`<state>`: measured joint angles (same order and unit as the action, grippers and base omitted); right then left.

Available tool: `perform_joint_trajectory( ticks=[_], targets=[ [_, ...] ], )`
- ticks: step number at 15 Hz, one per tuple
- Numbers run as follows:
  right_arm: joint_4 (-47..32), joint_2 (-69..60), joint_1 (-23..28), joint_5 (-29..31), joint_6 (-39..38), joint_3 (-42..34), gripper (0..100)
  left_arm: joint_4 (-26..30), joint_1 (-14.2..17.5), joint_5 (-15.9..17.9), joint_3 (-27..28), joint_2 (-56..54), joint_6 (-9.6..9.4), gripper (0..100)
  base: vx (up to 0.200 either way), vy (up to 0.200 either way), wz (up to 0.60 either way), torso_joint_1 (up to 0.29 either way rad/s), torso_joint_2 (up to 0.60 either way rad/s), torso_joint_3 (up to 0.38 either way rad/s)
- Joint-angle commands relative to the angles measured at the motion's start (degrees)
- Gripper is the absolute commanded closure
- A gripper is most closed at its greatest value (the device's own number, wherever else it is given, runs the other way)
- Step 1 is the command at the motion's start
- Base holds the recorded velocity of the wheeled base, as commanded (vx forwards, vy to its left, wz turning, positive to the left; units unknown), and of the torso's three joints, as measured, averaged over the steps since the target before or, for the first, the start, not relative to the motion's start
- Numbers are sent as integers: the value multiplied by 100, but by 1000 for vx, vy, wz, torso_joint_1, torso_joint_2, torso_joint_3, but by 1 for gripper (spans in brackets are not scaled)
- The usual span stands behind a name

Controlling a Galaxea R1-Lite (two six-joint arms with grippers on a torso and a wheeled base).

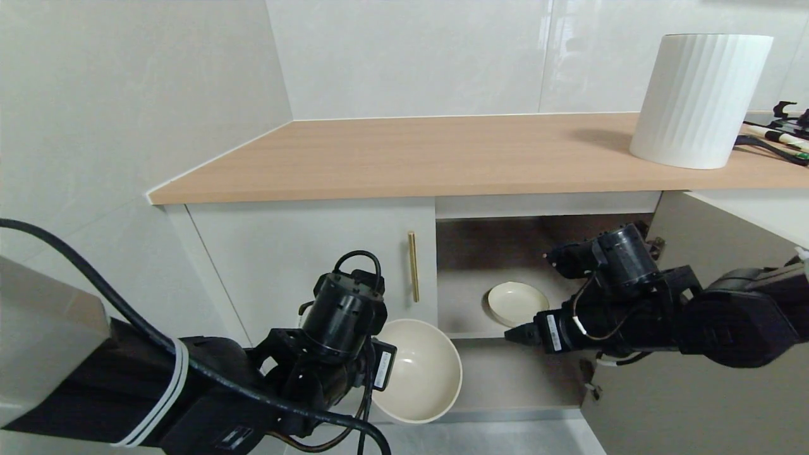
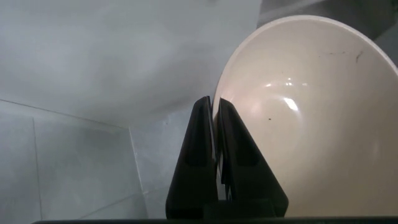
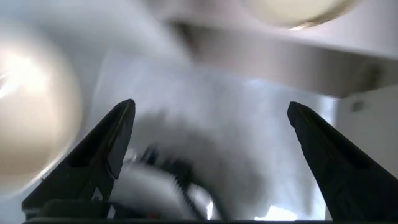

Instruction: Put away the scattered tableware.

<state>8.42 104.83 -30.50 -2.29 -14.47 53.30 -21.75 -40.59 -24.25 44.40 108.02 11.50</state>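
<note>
- Open cupboard (image 1: 461, 297), plate (image 1: 517, 302) on its shelf.
- Left end effector (image 2: 214, 102) pinches the bowl (image 1: 420, 373) by its rim.
- Right end effector (image 3: 210, 106) spread, near the plate.

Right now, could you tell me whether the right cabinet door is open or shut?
Open. The right cabinet door is swung outward, exposing the shelf with a small plate on it.

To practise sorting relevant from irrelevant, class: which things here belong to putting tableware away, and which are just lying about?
Job: bowl in the left gripper; plate in the open cupboard.
Lying about: white ribbed container; dark items on the counter.
</note>
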Motion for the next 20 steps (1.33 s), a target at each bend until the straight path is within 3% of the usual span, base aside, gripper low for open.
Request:
perform_joint_trajectory(
  ticks=[1, 5, 19, 20],
  targets=[
    [-148, -542, -606, -26, 14, -153, 0, 4, -107, -1, -28, 52, 2, 100, 0, 0, 0, 0, 0, 0],
    [-157, -261, -1221, 36, -21, -188, 0, -154, -300, -10, -98, 52, 19, 100, 0, 0, 0, 0, 0, 0],
    [274, 512, -1292, 326, -372, 84, 0, -822, -388, -80, -291, -71, 2, 100, 0, 0, 0, 0, 0, 0],
    [335, 539, -1283, 335, -390, 84, 100, -822, -397, -80, -291, -71, 2, 100, 0, 0, 0, 0, 0, 0]
  ],
)
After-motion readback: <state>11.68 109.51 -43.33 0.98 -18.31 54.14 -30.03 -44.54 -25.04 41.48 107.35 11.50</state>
